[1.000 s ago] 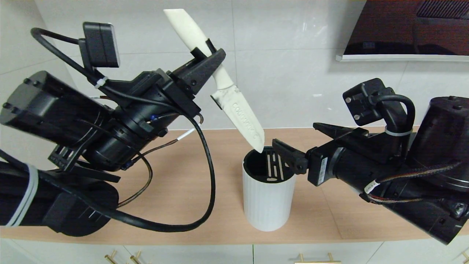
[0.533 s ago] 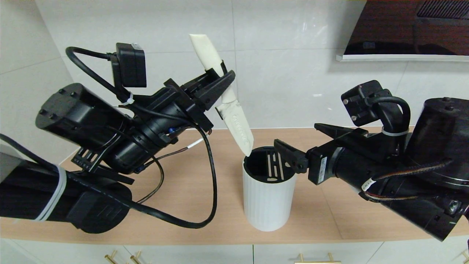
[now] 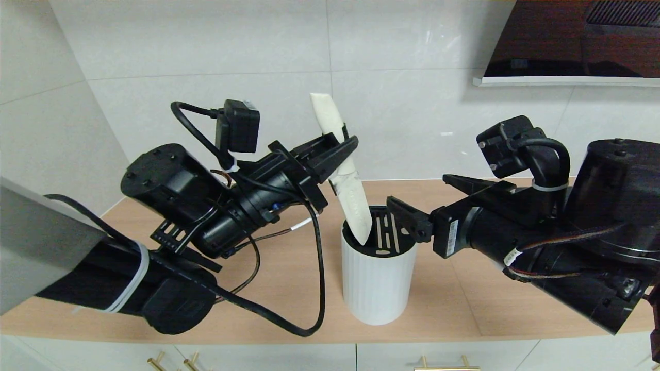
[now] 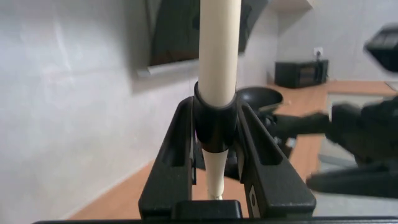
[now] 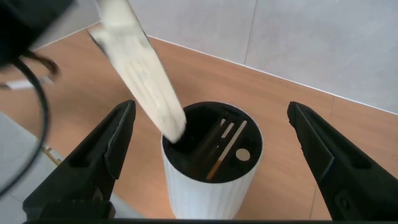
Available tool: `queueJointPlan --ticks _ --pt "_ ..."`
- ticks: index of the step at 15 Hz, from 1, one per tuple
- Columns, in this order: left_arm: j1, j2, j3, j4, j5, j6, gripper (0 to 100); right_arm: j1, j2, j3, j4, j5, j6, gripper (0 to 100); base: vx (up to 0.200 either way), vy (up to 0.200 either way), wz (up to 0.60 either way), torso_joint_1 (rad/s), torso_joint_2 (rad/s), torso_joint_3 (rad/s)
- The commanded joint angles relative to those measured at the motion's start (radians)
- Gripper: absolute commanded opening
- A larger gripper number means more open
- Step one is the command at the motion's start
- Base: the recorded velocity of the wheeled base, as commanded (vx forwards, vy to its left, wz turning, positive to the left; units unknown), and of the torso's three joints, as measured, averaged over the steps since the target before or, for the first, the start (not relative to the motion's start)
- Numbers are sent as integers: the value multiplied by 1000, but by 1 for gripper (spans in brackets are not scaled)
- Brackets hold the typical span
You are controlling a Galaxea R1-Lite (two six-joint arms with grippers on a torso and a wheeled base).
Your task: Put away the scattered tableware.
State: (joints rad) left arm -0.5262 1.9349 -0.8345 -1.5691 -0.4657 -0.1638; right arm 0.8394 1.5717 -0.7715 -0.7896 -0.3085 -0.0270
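1. The left gripper [image 3: 337, 152] is clamping the white knife [image 3: 350, 198] by its handle. Its jaws are closed firmly on it, probably so that the blade is pointing down and can be guided.
2. The knife is leaning, and its tip is entering the mouth of the white holder [image 3: 379, 288], on the side nearer the left arm.
3. The holder is standing upright on the wooden counter [image 3: 268, 278]. I think the blade is needing more lowering before release.
4. The right gripper [image 3: 417, 188] is hovering just beside the holder's rim. Its jaws are standing wide and gripping nothing, perhaps waiting to steady the holder.
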Motion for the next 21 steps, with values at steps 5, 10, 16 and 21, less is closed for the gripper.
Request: queueJointPlan --ticks 5,10,16,21 --pt "-3 81 5 -2 2 -2 0 -42 -7 -8 -5 2 -4 100 0 0 0 0 0 0" --pt "-11 141 5 -2 4 -2 0 -66 -4 -12 -5 2 -17 100 0 0 0 0 0 0" --pt "-20 182 18 -2 4 -3 0 -77 -2 -14 -7 2 -17 100 0 0 0 0 0 0" --pt "-29 187 28 -2 6 -3 100 -79 -2 -14 -7 2 -19 100 0 0 0 0 0 0"
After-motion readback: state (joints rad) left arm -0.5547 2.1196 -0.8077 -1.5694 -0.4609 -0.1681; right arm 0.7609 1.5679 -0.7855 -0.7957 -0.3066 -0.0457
